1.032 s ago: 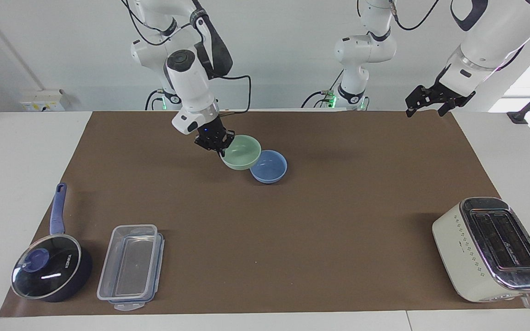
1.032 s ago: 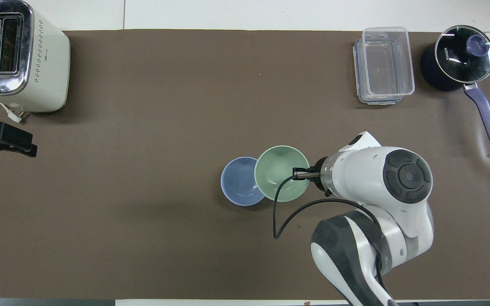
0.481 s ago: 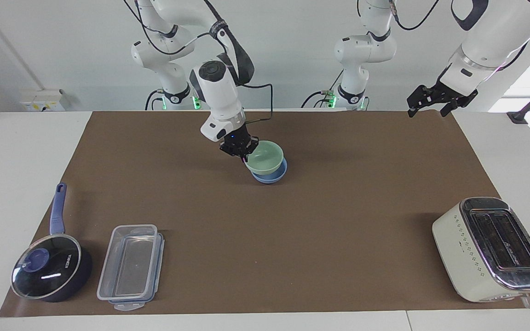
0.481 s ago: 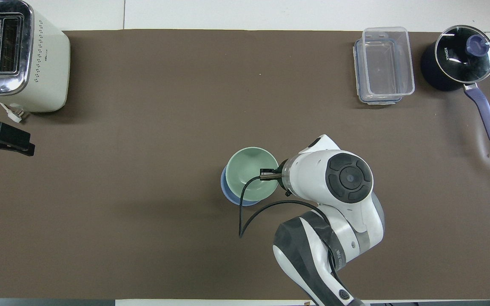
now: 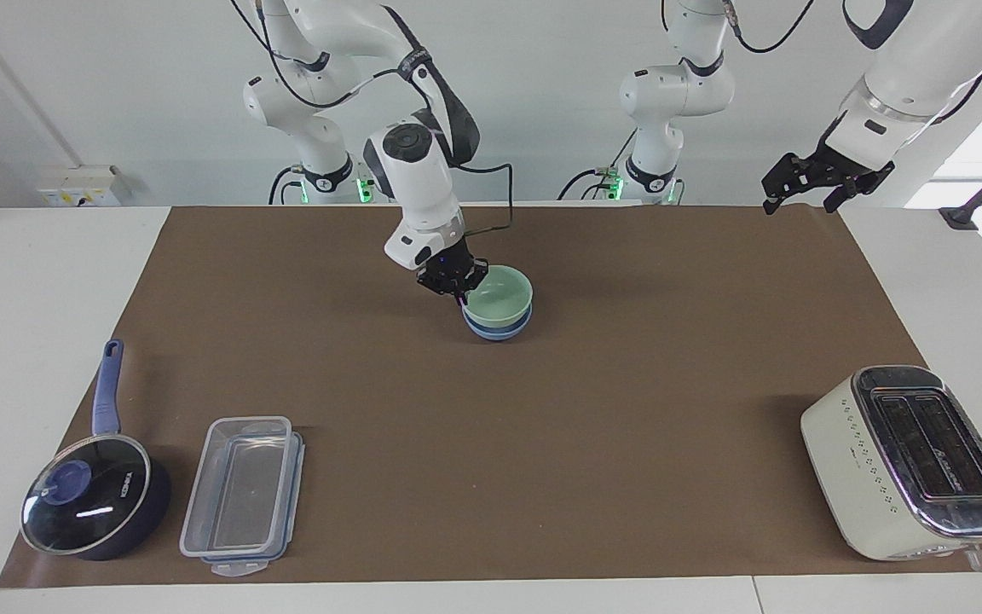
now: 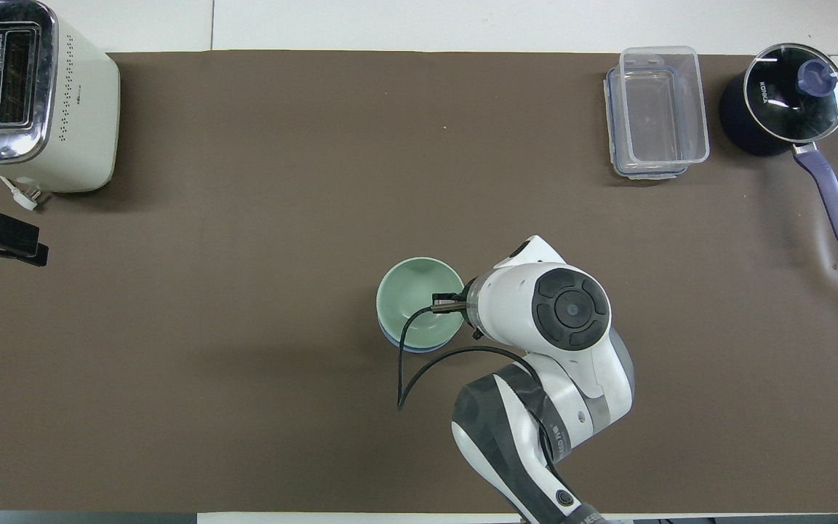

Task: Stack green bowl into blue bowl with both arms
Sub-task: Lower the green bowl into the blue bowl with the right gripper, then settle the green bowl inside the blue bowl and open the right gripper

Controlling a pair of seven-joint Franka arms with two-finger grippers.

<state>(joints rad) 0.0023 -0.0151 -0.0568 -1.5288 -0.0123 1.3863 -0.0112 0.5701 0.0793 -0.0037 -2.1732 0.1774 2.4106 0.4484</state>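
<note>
Facing view, read from the robots' end of the table outward. The left gripper (image 5: 802,183) hangs in the air with fingers spread wide and nothing between them, over the brown mat's (image 5: 627,358) edge at the left arm's end; that arm waits. The right gripper (image 5: 458,286) is clamped on the rim of the green bowl (image 5: 499,296), which is being lowered into the blue bowl (image 5: 495,329) near the middle of the mat. Farther out stand the toaster (image 5: 909,460) at the left arm's end, and the clear container (image 5: 242,495) beside the saucepan (image 5: 90,503) at the right arm's end.
</note>
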